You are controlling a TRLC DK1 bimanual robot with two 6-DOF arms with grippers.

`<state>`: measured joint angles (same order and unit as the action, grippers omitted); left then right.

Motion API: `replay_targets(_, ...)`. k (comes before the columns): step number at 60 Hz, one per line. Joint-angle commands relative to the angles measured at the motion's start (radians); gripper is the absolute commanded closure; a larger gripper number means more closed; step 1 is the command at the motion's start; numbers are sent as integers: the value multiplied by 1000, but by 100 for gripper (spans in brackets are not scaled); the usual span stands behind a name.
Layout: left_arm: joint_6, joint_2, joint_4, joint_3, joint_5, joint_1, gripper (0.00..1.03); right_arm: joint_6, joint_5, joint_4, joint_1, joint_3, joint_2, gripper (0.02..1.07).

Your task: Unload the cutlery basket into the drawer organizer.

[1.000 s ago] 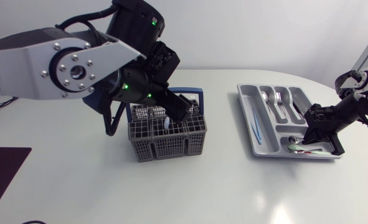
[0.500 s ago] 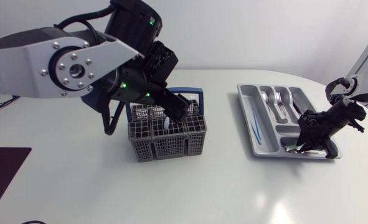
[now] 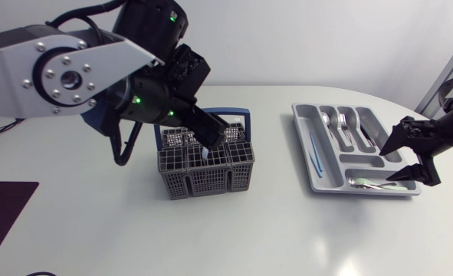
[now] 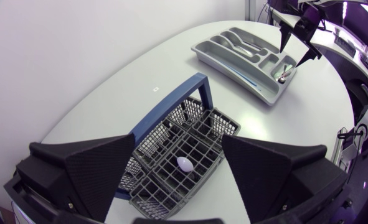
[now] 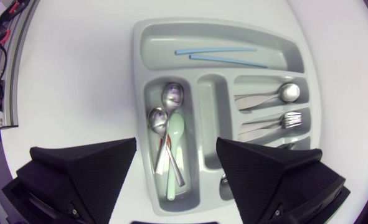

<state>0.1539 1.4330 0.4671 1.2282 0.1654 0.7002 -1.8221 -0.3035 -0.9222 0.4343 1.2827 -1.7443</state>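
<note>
On white worktop (image 3: pixel 249 230): grey mesh cutlery basket with blue handle (image 3: pixel 203 170), then grey plastic drawer organizer (image 3: pixel 329 178) well apart. Left gripper (image 4: pixel 179 155) wide open, empty, over basket. Right gripper (image 3: pixel 391 164) wide open, empty, above organizer. Steel spoons (image 5: pixel 165 109) in organizer; white spoon bowl (image 4: pixel 184 164) in basket.

The grey plastic mesh cutlery basket with a blue handle (image 3: pixel 203 180) sits left of centre on the white table (image 3: pixel 249 230), under the left gripper (image 3: pixel 220 138). The grey plastic drawer organizer tray (image 3: pixel 305 142) lies well apart to its right. The right gripper (image 3: pixel 387 163) hangs at the tray's near right corner, above the metal spoons (image 3: pixel 372 182) in the nearest compartment.
</note>
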Motion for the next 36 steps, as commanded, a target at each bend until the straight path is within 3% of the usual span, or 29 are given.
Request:
replay_targets(1, -1, -42, 11, -42, -4, -13, 7, -6, -42, -44, 14, -31, 74, 10)
replay_targets(31, -31, 40, 11, -133, 13, -8, 12, 50, -269, -119, 15, -192, 339, 9)
replay_targets(36, -65, 70, 10, -118, 80, 16, 12, 49, -279, -113, 4, -249, 391, 9)
